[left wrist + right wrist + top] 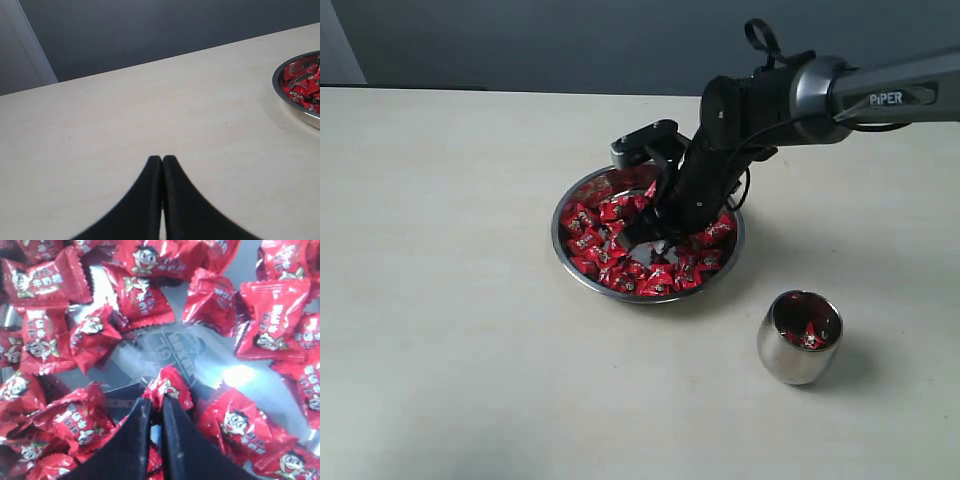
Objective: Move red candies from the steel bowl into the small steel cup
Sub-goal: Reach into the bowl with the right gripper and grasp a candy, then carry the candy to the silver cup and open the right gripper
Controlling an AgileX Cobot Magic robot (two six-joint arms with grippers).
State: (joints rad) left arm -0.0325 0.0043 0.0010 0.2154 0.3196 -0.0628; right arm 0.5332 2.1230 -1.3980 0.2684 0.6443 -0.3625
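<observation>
The steel bowl sits mid-table, full of red candies. My right gripper reaches down into its middle. In the right wrist view the right gripper is shut on one red candy, pinched at the fingertips just above the bare bowl bottom, with other candies all around. The small steel cup stands to the bowl's front right and holds a few red candies. My left gripper is shut on nothing over bare table, with the bowl's rim at that view's edge.
The pale table stretches wide on the left and front. A dark wall runs behind the far edge. The right arm comes in from the upper right above the bowl.
</observation>
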